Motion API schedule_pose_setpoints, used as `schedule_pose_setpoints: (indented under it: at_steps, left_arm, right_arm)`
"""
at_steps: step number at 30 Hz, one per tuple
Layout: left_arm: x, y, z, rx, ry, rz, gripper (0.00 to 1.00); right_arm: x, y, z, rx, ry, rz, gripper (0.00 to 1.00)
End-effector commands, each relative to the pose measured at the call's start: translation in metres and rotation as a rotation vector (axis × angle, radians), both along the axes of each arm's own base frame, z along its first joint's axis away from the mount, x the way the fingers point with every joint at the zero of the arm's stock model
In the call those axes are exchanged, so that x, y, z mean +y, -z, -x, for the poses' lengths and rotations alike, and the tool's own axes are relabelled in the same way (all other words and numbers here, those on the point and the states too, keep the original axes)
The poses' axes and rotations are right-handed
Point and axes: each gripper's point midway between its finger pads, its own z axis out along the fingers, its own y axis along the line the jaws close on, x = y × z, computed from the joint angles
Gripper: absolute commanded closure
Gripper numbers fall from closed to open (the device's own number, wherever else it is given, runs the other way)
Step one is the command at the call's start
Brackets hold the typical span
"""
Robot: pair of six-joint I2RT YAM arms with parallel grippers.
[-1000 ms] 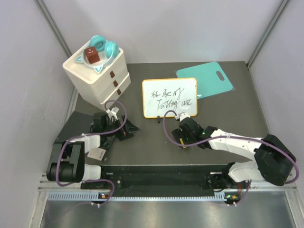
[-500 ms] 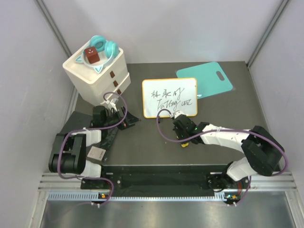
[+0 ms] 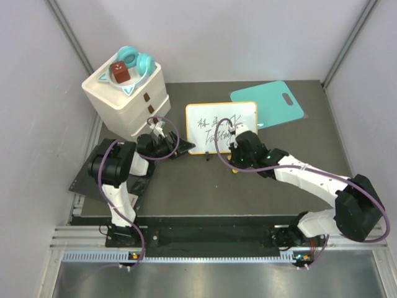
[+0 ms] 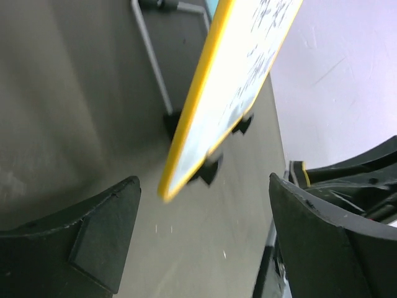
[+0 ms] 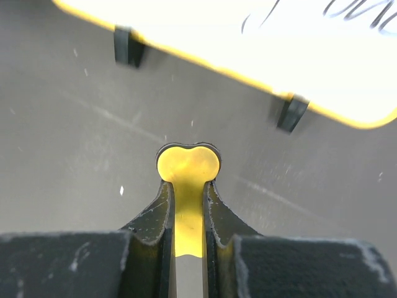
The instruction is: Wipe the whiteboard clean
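The whiteboard [image 3: 208,121], yellow-framed with black handwriting, stands tilted on small black feet at the table's middle. My right gripper [image 3: 235,165] hangs at its lower right edge, its wrist covering part of the writing. In the right wrist view the gripper [image 5: 188,186] is shut on a flat yellow eraser [image 5: 188,162], with the whiteboard [image 5: 279,43] just beyond it. My left gripper [image 3: 180,148] is at the board's lower left corner. In the left wrist view it [image 4: 205,248] is open; the whiteboard's corner [image 4: 229,81] lies ahead between the fingers [image 4: 93,230], untouched.
A cream drawer unit [image 3: 133,105] stands at the back left, with teal headphones [image 3: 133,65] and a brown block on top. A teal cutting board [image 3: 270,99] lies behind the whiteboard on the right. A black mat [image 3: 102,164] lies by the left arm.
My right gripper shut on the yellow eraser and carried it from the near table up to the board's lower edge. The left arm swung right to the board's lower left corner.
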Motion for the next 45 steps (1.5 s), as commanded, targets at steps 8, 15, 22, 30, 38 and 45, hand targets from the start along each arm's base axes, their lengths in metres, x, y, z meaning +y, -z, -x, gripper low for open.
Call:
schedule_pose_setpoints:
  at_steps: [8,15,22,30,38,45]
  left_arm:
    - [-0.026,-0.009,-0.05,-0.171,-0.005,0.086,0.22]
    - [-0.03,-0.009,-0.052,-0.233,0.006,0.138,0.35]
    - [-0.037,-0.01,-0.045,-0.247,0.051,0.158,0.64]
    - [-0.037,-0.008,-0.034,-0.264,0.087,0.146,0.78]
    - [-0.042,-0.011,-0.021,-0.312,0.15,0.138,0.79]
    - [-0.047,-0.01,-0.015,-0.321,0.203,0.118,0.78]
  right_arm:
    - [0.022,-0.052,-0.05,-0.098,0.017,-0.164,1.0]
    - [0.022,-0.059,-0.077,-0.131,0.053,-0.203,1.0]
    - [0.008,-0.057,-0.11,-0.185,0.119,-0.325,1.0]
    - [-0.03,-0.041,-0.148,-0.28,0.254,-0.185,1.0]
    - [-0.036,-0.017,-0.181,-0.318,0.351,-0.116,1.0]
    - [0.02,-0.006,-0.172,-0.398,0.223,-0.09,1.0]
